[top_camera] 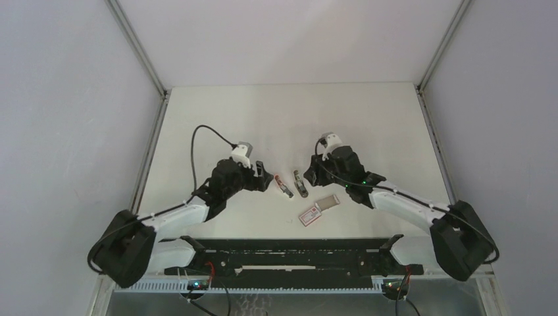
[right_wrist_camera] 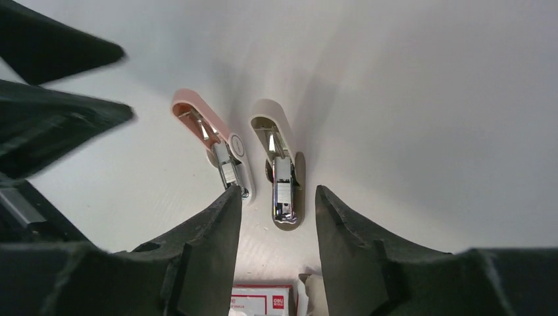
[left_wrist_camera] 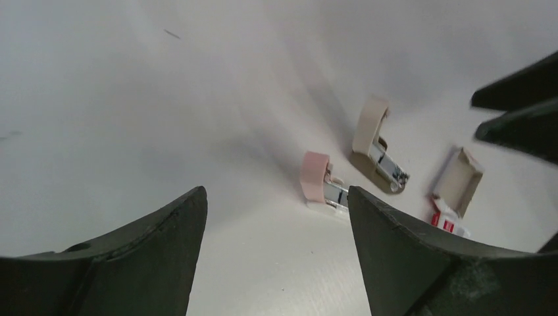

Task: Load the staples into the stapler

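Two mini staplers lie side by side with their tops swung open. One is pink (top_camera: 284,186) and one is taupe and silver (top_camera: 301,184). In the right wrist view the taupe stapler (right_wrist_camera: 281,172) lies just ahead of my open right gripper (right_wrist_camera: 278,191), between its fingertips, and the pink one (right_wrist_camera: 214,139) is to its left. My left gripper (left_wrist_camera: 276,194) is open and empty, short of the pink stapler (left_wrist_camera: 321,183). The pale tray (top_camera: 328,201) lies near the staplers. I cannot make out the staples inside it.
The white sleeve with a red label (top_camera: 307,216) lies against the tray's near end and also shows in the right wrist view (right_wrist_camera: 263,300). A metal frame rail (top_camera: 145,164) runs along the table's left edge and another (top_camera: 439,158) along its right.
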